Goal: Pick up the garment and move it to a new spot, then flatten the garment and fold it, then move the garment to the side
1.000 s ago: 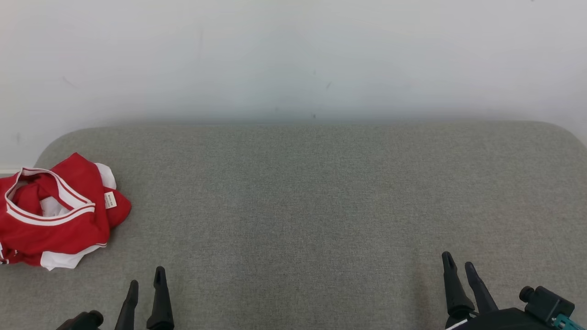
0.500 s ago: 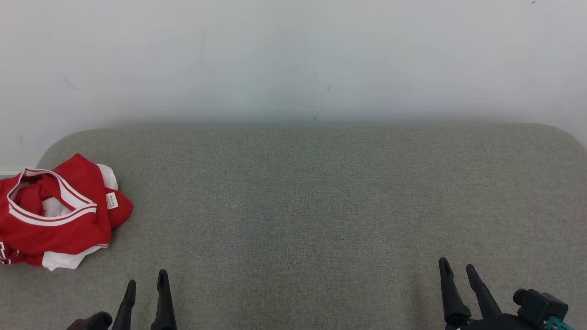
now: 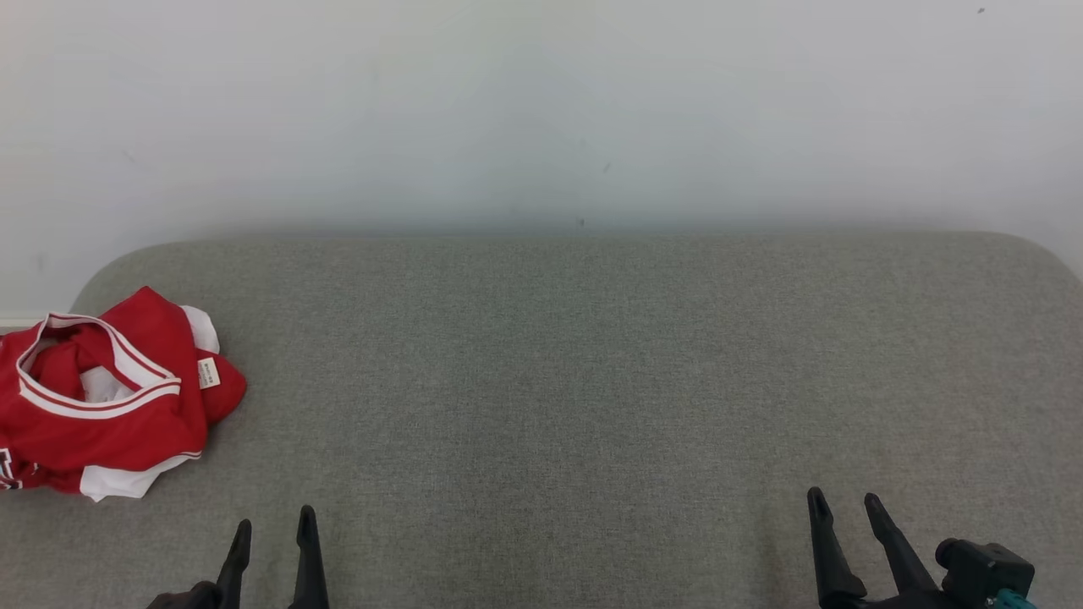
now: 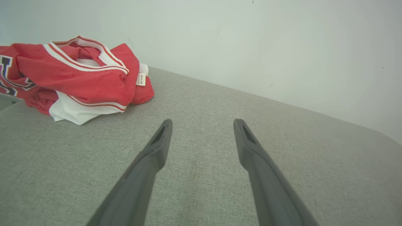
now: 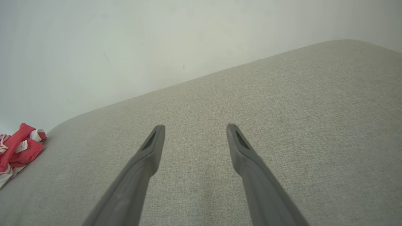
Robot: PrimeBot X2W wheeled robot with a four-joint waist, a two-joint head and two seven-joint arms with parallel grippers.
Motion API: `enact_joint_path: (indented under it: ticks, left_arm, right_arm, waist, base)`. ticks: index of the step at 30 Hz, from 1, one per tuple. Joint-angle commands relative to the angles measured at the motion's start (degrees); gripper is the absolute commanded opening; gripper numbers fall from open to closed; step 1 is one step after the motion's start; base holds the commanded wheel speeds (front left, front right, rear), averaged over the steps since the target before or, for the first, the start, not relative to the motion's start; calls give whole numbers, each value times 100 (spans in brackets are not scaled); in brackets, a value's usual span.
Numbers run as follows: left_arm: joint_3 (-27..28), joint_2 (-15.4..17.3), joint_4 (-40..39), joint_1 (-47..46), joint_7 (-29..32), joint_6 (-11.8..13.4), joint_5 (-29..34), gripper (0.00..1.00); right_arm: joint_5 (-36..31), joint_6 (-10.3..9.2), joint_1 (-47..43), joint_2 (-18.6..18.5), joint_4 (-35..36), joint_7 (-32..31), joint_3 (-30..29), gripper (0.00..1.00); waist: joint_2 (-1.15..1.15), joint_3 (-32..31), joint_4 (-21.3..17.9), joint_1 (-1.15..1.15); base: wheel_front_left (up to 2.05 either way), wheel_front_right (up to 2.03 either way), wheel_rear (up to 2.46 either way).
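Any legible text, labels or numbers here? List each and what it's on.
White tag on the red garment: print too small to read.
Dark lettering on the garment's front: folded and cut off by the frame edge, not readable.
Nothing else legible.

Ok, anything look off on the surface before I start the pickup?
Only the garment: it lies crumpled in a heap at the grey surface's left edge, label showing, and seems to lap over that edge. The left end effector and right end effector are open, apart from it.
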State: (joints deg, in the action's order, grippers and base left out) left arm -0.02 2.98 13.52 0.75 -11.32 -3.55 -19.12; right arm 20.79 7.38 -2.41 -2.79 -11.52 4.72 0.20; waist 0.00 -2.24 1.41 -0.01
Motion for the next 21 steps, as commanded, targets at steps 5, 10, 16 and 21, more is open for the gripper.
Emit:
enact_joint_path:
  ticks: [5, 10, 16, 21]
  left_arm:
    - [-14, 22, 37, 15, -88, -26, 231, 100]
    - [-45, 15, 94, -13, -148, -23, 432, 100]
    - [-84, 9, 126, 3, -217, 4, 679, 100]
    - [-116, 5, 133, 24, -271, 43, 881, 100]
  right_arm:
    - [-320, 16, -56, -11, 66, 42, -17, 100]
    - [-628, 16, -93, -12, 74, 29, 4, 100]
    - [-890, 17, -145, -13, 107, 50, 21, 100]
    - [-1101, 18, -227, -14, 122, 68, 1, 100]
  waist:
    - [0, -10, 12, 1]
    - [0, -21, 27, 1]
    - [0, -41, 41, 1]
    - [0, -45, 50, 1]
  base:
    - [0, 0, 0]
    - [0, 0, 0]
    - [0, 0, 0]
    - [0, 0, 0]
